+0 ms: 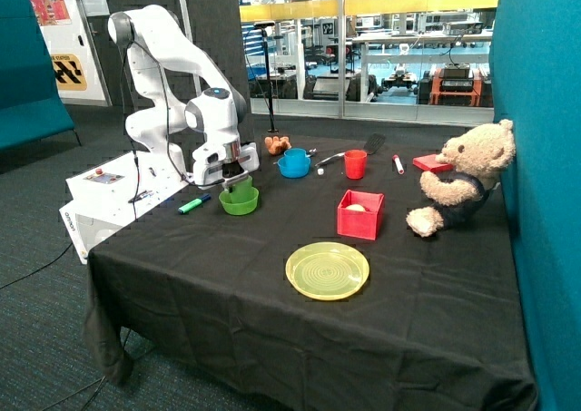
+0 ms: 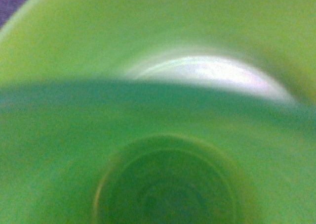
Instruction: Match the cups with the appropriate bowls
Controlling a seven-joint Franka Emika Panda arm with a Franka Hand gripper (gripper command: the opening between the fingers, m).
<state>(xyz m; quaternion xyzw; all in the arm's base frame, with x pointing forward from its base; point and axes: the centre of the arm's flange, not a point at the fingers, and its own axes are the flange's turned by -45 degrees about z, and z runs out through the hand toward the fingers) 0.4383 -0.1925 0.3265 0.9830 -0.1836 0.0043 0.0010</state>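
The green cup (image 1: 238,185) is right under my gripper (image 1: 236,176), inside the bright green bowl (image 1: 240,202) near the table's edge by the robot base. My gripper is open around the green cup. In the wrist view I look straight down into the green cup (image 2: 168,184), with the green bowl's wall (image 2: 148,26) around it; my fingers are hidden there. The blue cup (image 1: 296,154) stands in the blue bowl (image 1: 293,168) farther back on the table.
A green marker (image 1: 192,205) lies beside the green bowl. A red cup (image 1: 355,163), red square box (image 1: 360,214), yellow plate (image 1: 328,270), teddy bear (image 1: 463,180), a small brown toy (image 1: 277,144) and a red-capped pen (image 1: 398,164) share the black tablecloth.
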